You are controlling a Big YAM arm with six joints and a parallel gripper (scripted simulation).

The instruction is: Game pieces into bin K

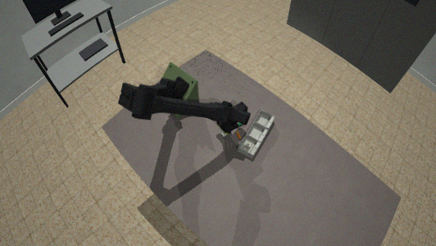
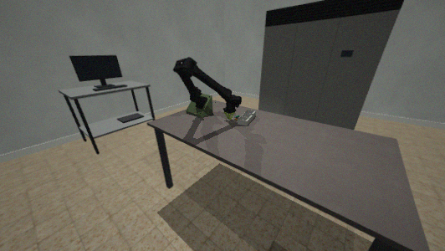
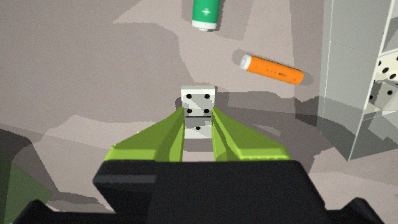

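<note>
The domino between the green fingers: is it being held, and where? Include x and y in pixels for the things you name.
Yes, apparently: the gripper (image 3: 198,112) pinches the domino (image 3: 198,102) by its long sides, near the middle.

You've got lime-green fingers, a white domino (image 3: 198,102) with black pips and a black dividing line, a green battery (image 3: 206,12) (image 1: 240,124) with white end and plus mark, an orange cylinder (image 3: 275,69) (image 1: 238,134) with white tip, and pale grey bins (image 3: 345,75) (image 1: 256,134) (image 2: 247,117) on a mauve-grey tabletop (image 1: 311,164) (image 2: 318,163) (image 3: 100,60).
</note>
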